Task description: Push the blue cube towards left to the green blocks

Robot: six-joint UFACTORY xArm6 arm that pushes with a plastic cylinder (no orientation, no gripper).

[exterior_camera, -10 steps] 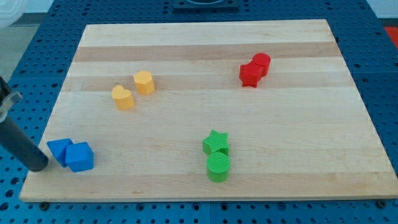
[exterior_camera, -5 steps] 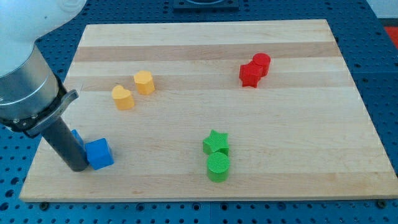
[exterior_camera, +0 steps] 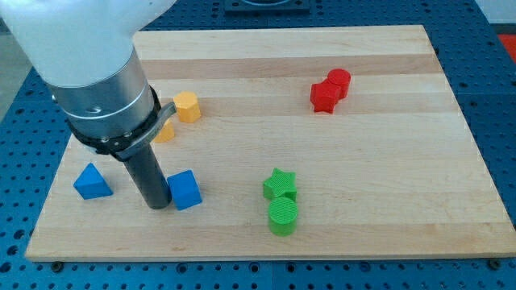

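Note:
The blue cube (exterior_camera: 186, 190) sits on the wooden board (exterior_camera: 363, 177) at the lower left of middle. My tip (exterior_camera: 156, 204) touches the cube's left side. The green star (exterior_camera: 280, 184) and the green cylinder (exterior_camera: 283, 216) stand together to the cube's right, about a hundred pixels away, the star above the cylinder. The arm's white and grey body covers the board's upper left.
A blue triangular block (exterior_camera: 92, 182) lies left of my tip. A yellow block (exterior_camera: 186, 106) sits above the cube; a second yellow block (exterior_camera: 164, 132) is mostly hidden by the arm. Two red blocks (exterior_camera: 330, 89) touch at the upper right.
My tip has swept to the right from the board's left edge, pushing the blue cube right towards the green blocks. The blue triangular block stayed behind, now apart from the cube.

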